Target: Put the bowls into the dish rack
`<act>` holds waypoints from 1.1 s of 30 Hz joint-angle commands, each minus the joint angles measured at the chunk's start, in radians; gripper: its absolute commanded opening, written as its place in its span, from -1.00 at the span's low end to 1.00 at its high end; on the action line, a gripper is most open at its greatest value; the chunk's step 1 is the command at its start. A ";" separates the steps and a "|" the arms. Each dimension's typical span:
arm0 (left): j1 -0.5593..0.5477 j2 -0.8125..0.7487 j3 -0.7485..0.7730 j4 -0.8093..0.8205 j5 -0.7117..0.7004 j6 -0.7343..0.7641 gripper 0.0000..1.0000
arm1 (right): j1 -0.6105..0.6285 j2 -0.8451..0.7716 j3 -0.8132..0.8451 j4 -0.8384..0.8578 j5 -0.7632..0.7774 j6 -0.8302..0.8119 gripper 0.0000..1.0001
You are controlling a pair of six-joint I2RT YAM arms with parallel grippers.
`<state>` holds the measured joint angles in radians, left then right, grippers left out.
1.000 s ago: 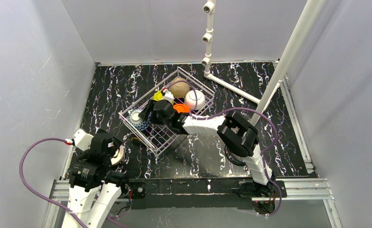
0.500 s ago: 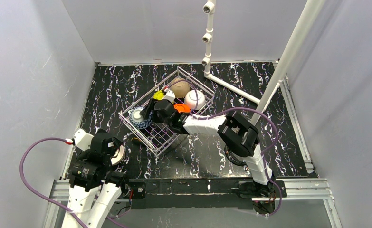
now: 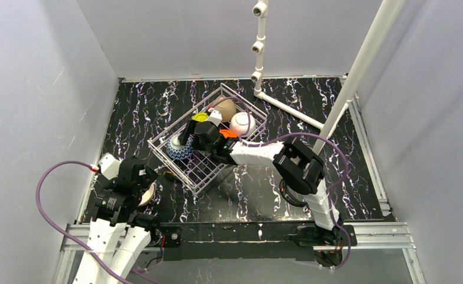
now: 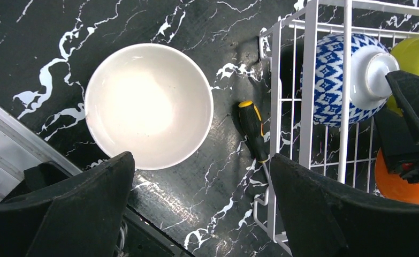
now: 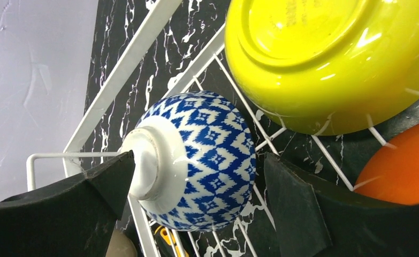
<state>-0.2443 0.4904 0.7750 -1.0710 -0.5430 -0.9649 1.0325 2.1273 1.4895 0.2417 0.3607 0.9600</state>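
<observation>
The dish rack sits tilted mid-table and holds a tan bowl, a white bowl, a yellow-green bowl, an orange bowl and a blue-and-white bowl. In the right wrist view the blue-and-white bowl lies on its side on the rack wires, between the spread fingers of my open right gripper. My left gripper hangs open above the table. A pale bowl stands open side up just beyond its left finger, outside the rack.
A yellow-and-black screwdriver lies on the table between the pale bowl and the rack's near wall. A white pipe frame crosses the back right. Grey walls close in both sides. A metal rail runs along the near edge.
The right gripper opened and let go of the blue-and-white bowl, which now rests on its side in the rack. The left arm shifted slightly toward the rack.
</observation>
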 commanded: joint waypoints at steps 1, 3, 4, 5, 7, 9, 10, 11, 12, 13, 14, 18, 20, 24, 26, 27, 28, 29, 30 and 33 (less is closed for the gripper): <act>0.006 0.034 -0.027 0.017 0.034 -0.002 0.93 | -0.008 -0.093 0.009 0.023 -0.016 -0.036 0.97; 0.005 0.050 -0.043 0.029 0.054 -0.011 0.93 | -0.008 -0.117 0.005 0.036 -0.038 -0.050 0.97; 0.005 0.058 -0.056 0.036 0.064 -0.018 0.90 | -0.009 -0.134 0.005 0.042 -0.046 -0.058 0.97; 0.005 0.066 -0.068 0.048 0.074 -0.022 0.83 | -0.009 -0.147 0.004 0.046 -0.055 -0.068 0.97; 0.005 0.081 -0.098 0.079 0.093 -0.032 0.64 | -0.012 -0.173 0.000 0.056 -0.083 -0.081 0.97; 0.005 0.102 -0.126 0.092 0.088 -0.064 0.50 | -0.018 -0.207 -0.017 0.078 -0.120 -0.086 0.95; 0.005 0.112 -0.140 0.098 0.074 -0.086 0.44 | -0.022 -0.229 -0.045 0.098 -0.145 -0.082 0.93; 0.006 0.114 -0.160 0.113 0.056 -0.100 0.34 | -0.028 -0.248 -0.069 0.123 -0.158 -0.074 0.92; 0.006 0.119 -0.181 0.134 0.041 -0.110 0.28 | -0.036 -0.269 -0.097 0.147 -0.176 -0.064 0.90; 0.005 0.121 -0.199 0.156 0.030 -0.117 0.26 | -0.045 -0.287 -0.119 0.167 -0.203 -0.051 0.89; 0.005 0.128 -0.215 0.178 0.023 -0.114 0.22 | -0.053 -0.300 -0.142 0.184 -0.225 -0.040 0.88; 0.005 0.179 -0.235 0.259 0.000 -0.060 0.13 | -0.074 -0.344 -0.208 0.218 -0.296 -0.008 0.86; 0.005 0.201 -0.248 0.325 0.001 -0.020 0.10 | -0.075 -0.373 -0.256 0.250 -0.308 0.012 0.86; 0.005 0.252 -0.292 0.417 -0.007 -0.021 0.05 | -0.076 -0.437 -0.350 0.333 -0.317 0.036 0.86; 0.005 0.287 -0.307 0.436 -0.018 -0.040 -0.04 | -0.075 -0.454 -0.358 0.327 -0.324 0.035 0.86; 0.005 0.307 -0.308 0.439 -0.018 -0.046 -0.11 | -0.075 -0.463 -0.361 0.320 -0.325 0.032 0.86; 0.005 0.322 -0.305 0.431 -0.019 -0.059 -0.18 | -0.076 -0.472 -0.365 0.315 -0.323 0.027 0.86; 0.005 0.335 -0.300 0.426 -0.020 -0.065 -0.28 | -0.076 -0.480 -0.369 0.309 -0.321 0.021 0.86; 0.005 0.349 -0.294 0.422 -0.021 -0.067 -0.38 | -0.076 -0.488 -0.372 0.304 -0.316 0.018 0.86; 0.005 0.357 -0.262 0.376 -0.040 -0.095 -0.61 | -0.076 -0.504 -0.386 0.302 -0.309 0.016 0.86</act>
<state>-0.2432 0.8394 0.4774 -0.6586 -0.5270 -1.0161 0.9524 1.6936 1.1137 0.4759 0.0490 0.9833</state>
